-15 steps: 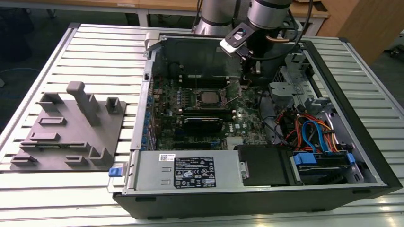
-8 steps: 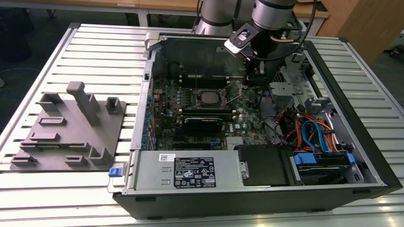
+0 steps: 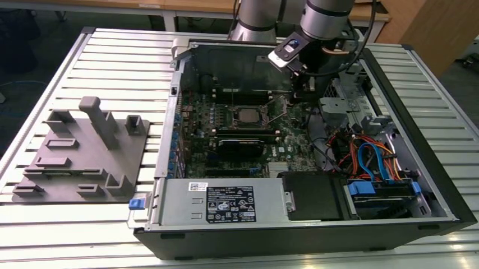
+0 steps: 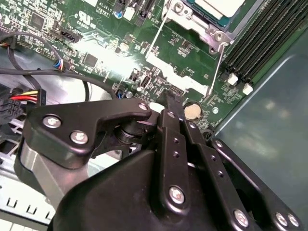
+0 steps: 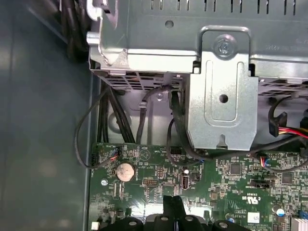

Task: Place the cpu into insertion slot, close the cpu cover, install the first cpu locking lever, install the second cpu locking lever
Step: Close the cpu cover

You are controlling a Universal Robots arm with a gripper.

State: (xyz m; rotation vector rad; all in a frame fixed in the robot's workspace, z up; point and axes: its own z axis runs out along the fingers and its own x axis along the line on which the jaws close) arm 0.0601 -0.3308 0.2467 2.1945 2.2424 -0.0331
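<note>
Gripper: the gripper has its black fingertips pressed together with nothing pinched, low over the green motherboard, near a coin cell battery.
Cpu: the cpu lies flat in the insertion slot, silver top up. In the exterior view it sits at about 8 o'clock from the gripper, well apart.
Cover: the cpu cover looks laid down around the chip.
Levers: the wire locking levers run out from the socket corners. Whether they are latched I cannot tell.
Handling: the chip is likely light, stiff and fragile, with a slick lid. Grip it by opposite edges. The levers are probably springy and are best taken near their free ends.
Materials: brushed metal chip top, thin stamped steel frame, round wire, matt green board, and the dark sheet-metal computer case.
Surroundings: a grey moulded fixture sits at 9 o'clock of the case.
</note>
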